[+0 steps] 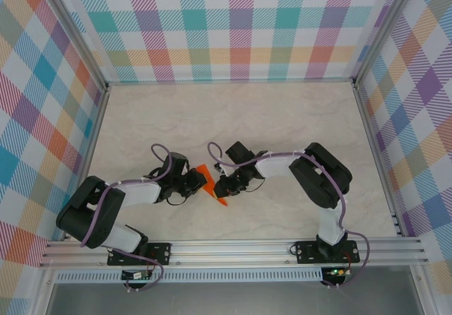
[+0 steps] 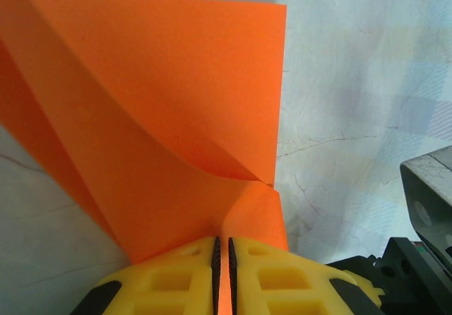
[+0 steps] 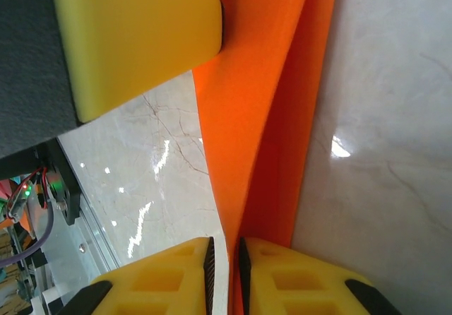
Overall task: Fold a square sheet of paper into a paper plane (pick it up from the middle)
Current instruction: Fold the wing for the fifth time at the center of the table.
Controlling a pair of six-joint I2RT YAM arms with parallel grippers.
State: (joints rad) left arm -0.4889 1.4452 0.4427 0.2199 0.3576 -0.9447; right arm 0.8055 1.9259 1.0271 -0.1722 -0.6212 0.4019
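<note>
sheet of paper (image 2: 162, 96): bright orange and not lying flat; in the left wrist view we see layers, with a curved fold sweeping from the upper left down to a point just above the fingers, and a straight edge running up on the right; in the right wrist view it is a long narrow band with a crease along its length
where it is: from above we find it between the two wrists, over the near middle of the table (image 1: 233, 117); a small corner shows on the left side and a pointed tip sticks out toward the bases; whether that tip touches the table we cannot tell
left gripper (image 2: 222, 250): its yellow fingers are pressed together with only a thin slit between them; the slit shows orange, so it pinches the near edge of the sheet of paper
right gripper (image 3: 226, 251): its fingers stand close, a little wider apart than the left pair; an edge of the sheet runs down into the gap, but we read it as not pinching the paper yet
arms: both bend inward from their bases and the wrists come close together; in the right wrist view one yellow finger (image 3: 134, 39) of the left gripper sits at the upper left, just beside the orange band
table: pale, marbled, glossy
walls (image 1: 240, 25): pastel checks on three sides
</note>
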